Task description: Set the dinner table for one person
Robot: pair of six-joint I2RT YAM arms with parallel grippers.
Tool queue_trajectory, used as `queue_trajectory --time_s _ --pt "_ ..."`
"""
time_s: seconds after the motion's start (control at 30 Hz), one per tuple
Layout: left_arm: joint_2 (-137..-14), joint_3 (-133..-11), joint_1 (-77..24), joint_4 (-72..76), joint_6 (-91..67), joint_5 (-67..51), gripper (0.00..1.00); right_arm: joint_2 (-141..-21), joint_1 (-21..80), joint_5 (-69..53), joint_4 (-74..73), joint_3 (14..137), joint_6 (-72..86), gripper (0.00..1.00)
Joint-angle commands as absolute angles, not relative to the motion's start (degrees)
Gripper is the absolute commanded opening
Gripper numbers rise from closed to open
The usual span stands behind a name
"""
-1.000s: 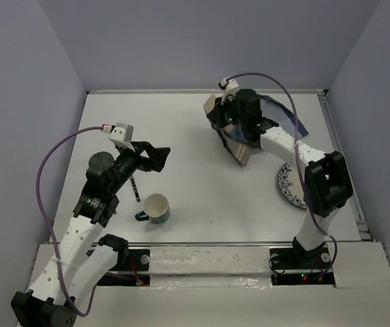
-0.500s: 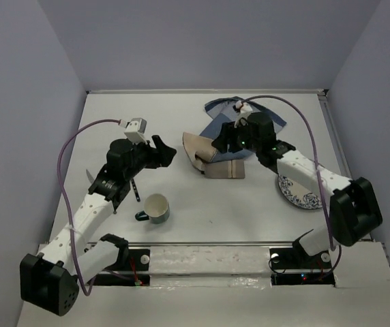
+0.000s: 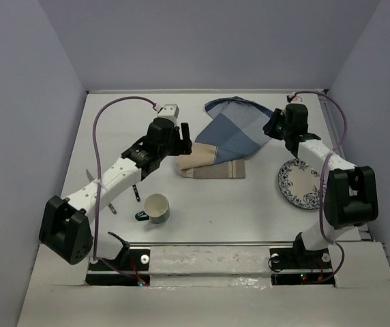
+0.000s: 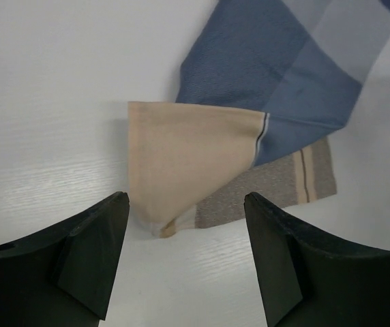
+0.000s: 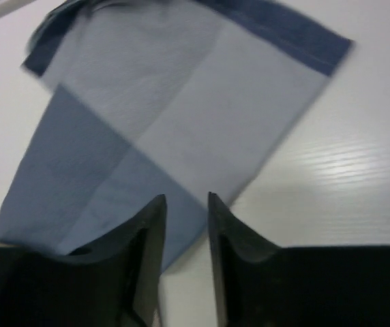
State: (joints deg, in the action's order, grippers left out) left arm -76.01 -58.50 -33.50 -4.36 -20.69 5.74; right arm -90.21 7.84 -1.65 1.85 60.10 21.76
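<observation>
The blue-and-tan striped placemat (image 3: 232, 136) lies partly folded on the white dinner table (image 3: 215, 204), its tan corner (image 4: 188, 150) doubled over. My left gripper (image 3: 185, 142) hovers open and empty just left of that tan corner, which shows between its fingers in the left wrist view (image 4: 188, 225). My right gripper (image 3: 275, 127) is at the placemat's right edge. In the right wrist view (image 5: 185, 199) its jaws stand a narrow gap apart over the blue cloth (image 5: 147, 116), holding nothing.
A patterned plate (image 3: 298, 184) sits at the right, near the right arm. A cream mug (image 3: 156, 208) stands front left. A dark utensil (image 3: 135, 189) lies beside it, and more cutlery (image 3: 89, 174) lies by the left arm.
The right gripper brought the placemat down toward the front left, let it go and drew back to its right edge. The placemat now lies flatter. The left gripper moved right to the tan corner.
</observation>
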Motion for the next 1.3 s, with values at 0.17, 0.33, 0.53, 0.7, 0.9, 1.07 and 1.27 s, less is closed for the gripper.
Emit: queue_trajectory --time_s 0.17,0.33,0.53,0.7,0.9,1.07,1.27 --pt "-88.1 -69.4 -33.1 -9.6 -20.4 10.8 0.82 -108.1 -4.1 3.4 2.1 73.9 27.1 0.63" --pt "-92.1 -70.9 -33.2 -7.4 -25.7 14.2 0.8 -115.7 -5.8 1.8 0.2 80.7 29.8 0.63" --pt "-95.9 -72.8 -33.0 -5.9 -29.0 17.4 0.79 -120.2 -7.0 0.4 -5.1 87.9 30.2 0.59" --pt "-101.1 -76.0 -33.0 -7.7 -30.4 18.5 0.79 -124.0 -8.1 -4.4 -6.8 91.3 31.6 0.53" --pt "-105.6 -79.4 -33.1 -9.0 -30.2 20.4 0.75 -125.5 -9.1 -7.7 -7.8 93.0 31.8 0.47" --pt "-108.8 -81.2 -33.0 -11.2 -28.6 24.5 0.76 -126.8 -9.1 -9.5 -8.6 94.1 31.7 0.46" --pt "-110.0 -80.9 -33.1 -10.8 -28.1 27.0 0.75 -128.6 -9.1 -13.0 -8.6 95.2 32.9 0.37"
